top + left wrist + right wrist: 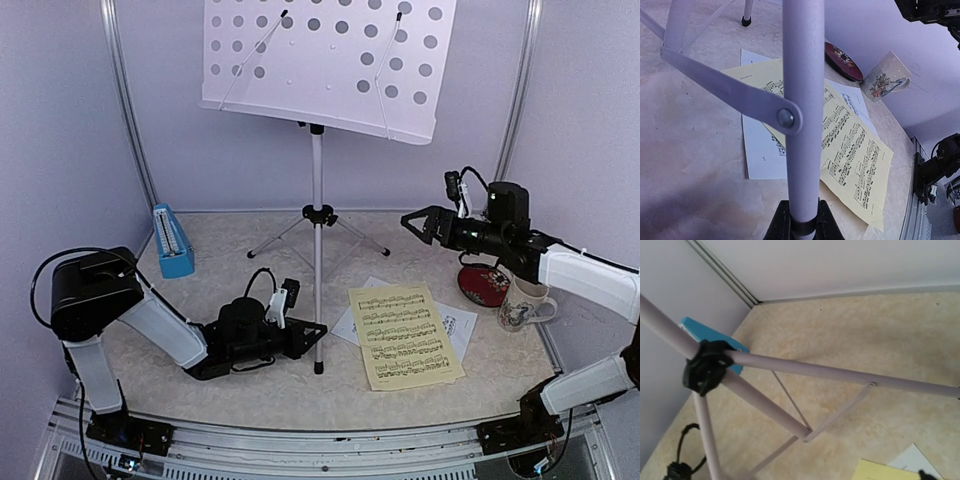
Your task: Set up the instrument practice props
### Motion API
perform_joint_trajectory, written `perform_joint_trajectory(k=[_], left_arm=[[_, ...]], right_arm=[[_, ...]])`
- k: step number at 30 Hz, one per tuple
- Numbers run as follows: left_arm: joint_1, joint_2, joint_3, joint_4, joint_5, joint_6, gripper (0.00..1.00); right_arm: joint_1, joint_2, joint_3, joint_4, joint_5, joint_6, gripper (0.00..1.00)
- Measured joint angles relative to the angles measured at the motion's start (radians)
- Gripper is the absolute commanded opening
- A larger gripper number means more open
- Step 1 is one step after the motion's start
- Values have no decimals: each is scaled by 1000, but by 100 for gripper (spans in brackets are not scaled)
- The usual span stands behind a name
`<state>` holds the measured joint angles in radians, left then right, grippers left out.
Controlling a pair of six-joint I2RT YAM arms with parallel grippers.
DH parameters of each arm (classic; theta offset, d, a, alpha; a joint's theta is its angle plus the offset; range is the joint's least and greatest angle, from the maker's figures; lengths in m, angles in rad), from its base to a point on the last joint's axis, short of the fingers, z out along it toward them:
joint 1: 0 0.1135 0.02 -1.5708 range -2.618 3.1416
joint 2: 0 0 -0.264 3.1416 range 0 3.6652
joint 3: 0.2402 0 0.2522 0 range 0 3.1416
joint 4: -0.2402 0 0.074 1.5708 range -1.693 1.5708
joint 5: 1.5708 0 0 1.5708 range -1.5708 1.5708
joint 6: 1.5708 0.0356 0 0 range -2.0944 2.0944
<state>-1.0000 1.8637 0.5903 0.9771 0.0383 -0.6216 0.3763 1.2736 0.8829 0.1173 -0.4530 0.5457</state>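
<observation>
Left gripper (311, 336) is lying low on the table (420, 405), pinching shut on the near leg of the music stand (317, 180), which is standing upright mid-table. Right gripper (413, 227) is hovering in the air right of the stand's pole, jaws spread wide, holding nothing. Yellow sheet (405, 335) is lying flat below and nearer than that gripper, overlapping the white sheet (461, 328), long axis running near to far. The right arm is the free one, so it is likely going down and nearward for the sheet.
</observation>
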Motion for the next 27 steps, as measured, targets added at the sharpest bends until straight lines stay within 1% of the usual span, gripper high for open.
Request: perform_joint_trajectory(k=[5,11,12,17,20,22,24,27], left_arm=[[-44,-18,-18,-4,-46,-10,0],[-68,-30,-20,-23,-72,-15,0],[-68,-30,-20,-24,-73,-16,3],[-69,-34,-25,-25,-73,-17,41],[-87,-76,-85,-27,-72,-18,63],[-105,-121,-137,-30,-90,-6,71],[-126,-176,-171,-47,-128,24,74],[-181,-248,-174,-86,-206,106,78]], right_arm=[[-1,-38,-30,-39,11,-34,97],[-2,-44,-35,-159,88,-96,91],[-2,-40,-35,-186,103,-108,90],[-6,-27,-62,-273,122,-142,88],[-6,-28,-105,-307,120,-150,88],[-6,-28,-129,-322,116,-154,88],[-6,-28,-147,-336,109,-157,89],[-8,-28,-163,-338,90,-160,90]])
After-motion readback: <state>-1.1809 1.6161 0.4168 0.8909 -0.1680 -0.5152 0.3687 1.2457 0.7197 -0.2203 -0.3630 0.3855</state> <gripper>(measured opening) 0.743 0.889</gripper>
